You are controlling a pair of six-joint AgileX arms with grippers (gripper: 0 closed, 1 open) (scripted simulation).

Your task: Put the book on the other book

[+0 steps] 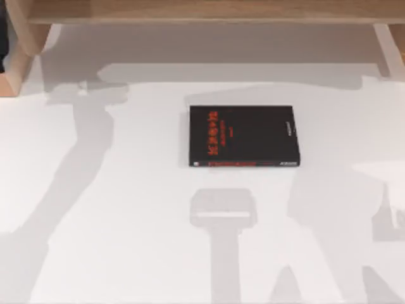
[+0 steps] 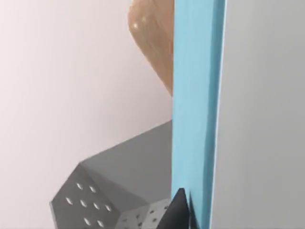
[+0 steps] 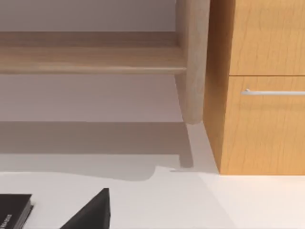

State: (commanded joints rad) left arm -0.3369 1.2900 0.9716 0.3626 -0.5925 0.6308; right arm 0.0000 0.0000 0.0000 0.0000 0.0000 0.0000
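The white table (image 1: 126, 240) carries 1 black book (image 1: 244, 136) lying flat.

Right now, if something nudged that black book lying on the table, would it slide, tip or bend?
The black book lies flat on the white table, so it would probably slide, not tip or roll. Its straight edges suggest a stiff cover, unlikely to flop. It looks thin, so likely fairly light.

The light blue book (image 2: 195, 109) stands on edge, close to the camera, its cover running as a tall band through the view. At its lower end a dark fingertip (image 2: 177, 212) of the left pincer lies against it. Behind are a grey perforated block (image 2: 114, 191), a rounded wooden piece (image 2: 152, 38) and a pale wall.
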